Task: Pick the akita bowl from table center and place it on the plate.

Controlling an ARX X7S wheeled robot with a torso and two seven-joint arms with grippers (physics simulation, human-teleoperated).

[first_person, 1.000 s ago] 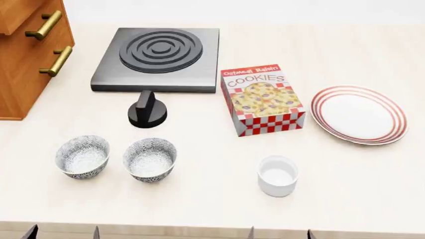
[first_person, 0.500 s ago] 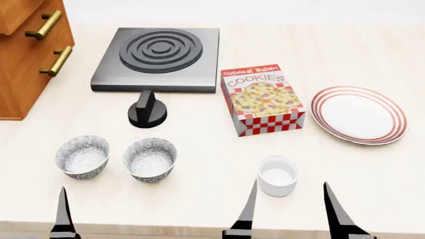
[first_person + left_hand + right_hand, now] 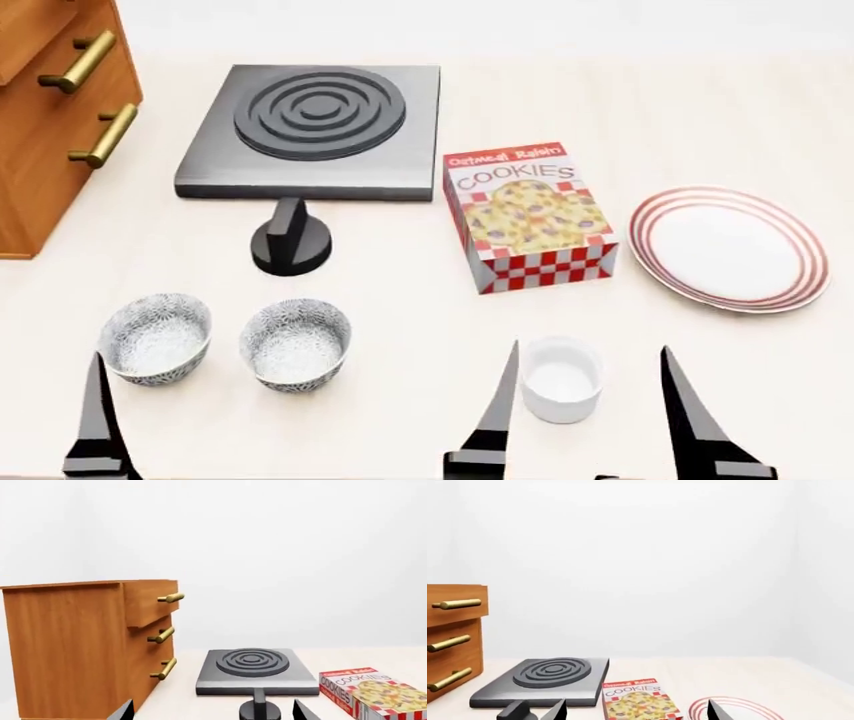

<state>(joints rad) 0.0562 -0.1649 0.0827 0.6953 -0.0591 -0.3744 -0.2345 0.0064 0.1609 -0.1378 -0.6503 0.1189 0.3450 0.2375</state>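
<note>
Two alike speckled bowls stand side by side near the front of the table; the akita bowl (image 3: pixel 296 343) is the one nearer the table's middle, its twin (image 3: pixel 156 337) to its left. The red-ringed plate (image 3: pixel 727 248) lies at the right, empty. My right gripper (image 3: pixel 589 350) is open at the front edge, its fingers either side of a plain white cup (image 3: pixel 561 378) and well right of the bowl. My left gripper (image 3: pixel 213 709) is open; in the head view only one finger (image 3: pixel 96 415) shows, left of the twin bowl. Neither wrist view shows the bowls.
A cookie box (image 3: pixel 531 215) stands between the bowls and the plate. Behind are a dark stove plate (image 3: pixel 304 115) and a black knob (image 3: pixel 291 240). A wooden drawer cabinet (image 3: pixel 47 110) fills the far left corner.
Both grippers have come up into the head view from the bottom edge, fingers now reaching farther over the table. The view has shifted slightly, so the table's things sit lower. Nothing on the table moved.
</note>
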